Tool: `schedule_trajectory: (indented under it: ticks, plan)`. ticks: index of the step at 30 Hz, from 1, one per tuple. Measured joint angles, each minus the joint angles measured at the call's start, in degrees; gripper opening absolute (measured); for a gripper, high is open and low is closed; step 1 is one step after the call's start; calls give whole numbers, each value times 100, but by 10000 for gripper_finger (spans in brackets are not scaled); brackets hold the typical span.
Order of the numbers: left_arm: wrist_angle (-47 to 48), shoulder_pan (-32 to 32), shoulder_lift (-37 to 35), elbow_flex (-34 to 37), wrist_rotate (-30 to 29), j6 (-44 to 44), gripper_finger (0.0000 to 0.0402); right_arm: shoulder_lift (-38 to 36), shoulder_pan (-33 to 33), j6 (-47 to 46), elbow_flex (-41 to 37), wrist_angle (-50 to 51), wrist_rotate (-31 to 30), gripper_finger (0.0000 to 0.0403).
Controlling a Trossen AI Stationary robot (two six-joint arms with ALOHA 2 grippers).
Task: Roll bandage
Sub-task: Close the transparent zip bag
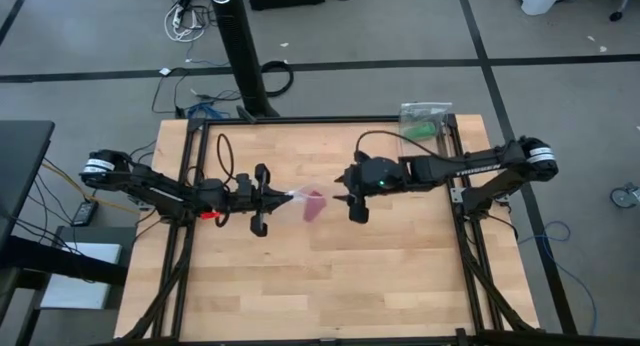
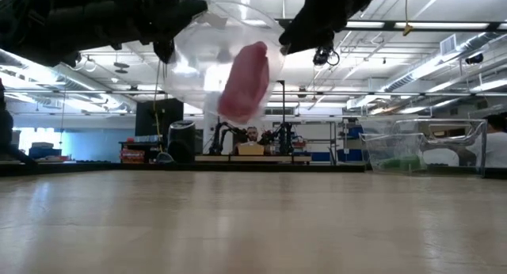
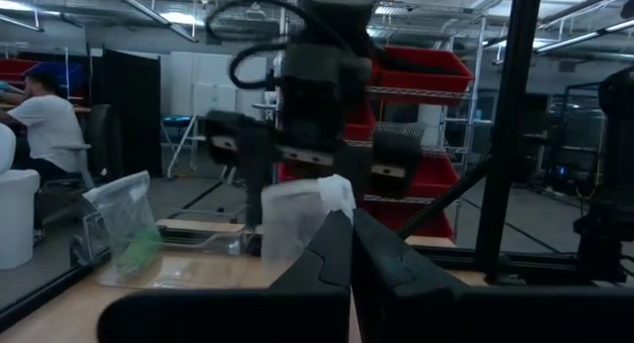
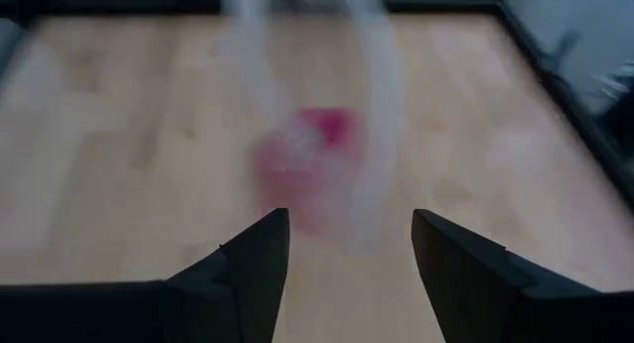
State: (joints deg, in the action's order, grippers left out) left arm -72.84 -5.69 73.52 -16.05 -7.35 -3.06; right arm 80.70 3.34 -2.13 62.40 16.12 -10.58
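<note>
Left gripper [image 1: 287, 195] clamped on clear plastic bag [image 2: 207, 56] (pink bandage [image 2: 243, 81] inside), held aloft; right gripper [image 1: 352, 197] open beside it.

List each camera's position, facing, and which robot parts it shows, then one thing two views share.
High: overhead, straight down; both arms, left gripper shut on clear plastic bag.
Low: table height, level across wooden table; magenta-pink fabric bandage hangs in the bag.
Left wrist: along shut fingers toward the right arm.
Right wrist: down past open right gripper.
Shared: high and low both show the bandage.
</note>
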Motion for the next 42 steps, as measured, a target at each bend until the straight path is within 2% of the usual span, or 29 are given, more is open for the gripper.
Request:
schedule_trajectory:
  ticks: [5,8,11,15,17,28,37,42]
  plan:
    - [-91,2,0,0,4,1,1,-207,100,-287,-673,-989,134,205]
    - [-97,2,-2,0,9,1,1,-209,107,-299,-994,-1482,82,182]
    - [-107,0,-2,0,12,1,1,-247,117,-241,-1139,-1966,88,130]
    - [-111,2,-2,0,15,1,1,-201,120,-23,-1168,-2324,67,30]
    - [-104,2,-2,0,15,-1,1,-199,152,147,-1168,-2434,48,10]
    - [205,2,-2,0,-256,105,1,-596,303,333,-682,-1653,-14,2]
    - [764,2,-2,0,-1098,153,1,-590,413,323,-110,-721,-227,1]
    - [802,7,-2,0,-1228,154,1,-587,410,308,-29,-542,-230,1]
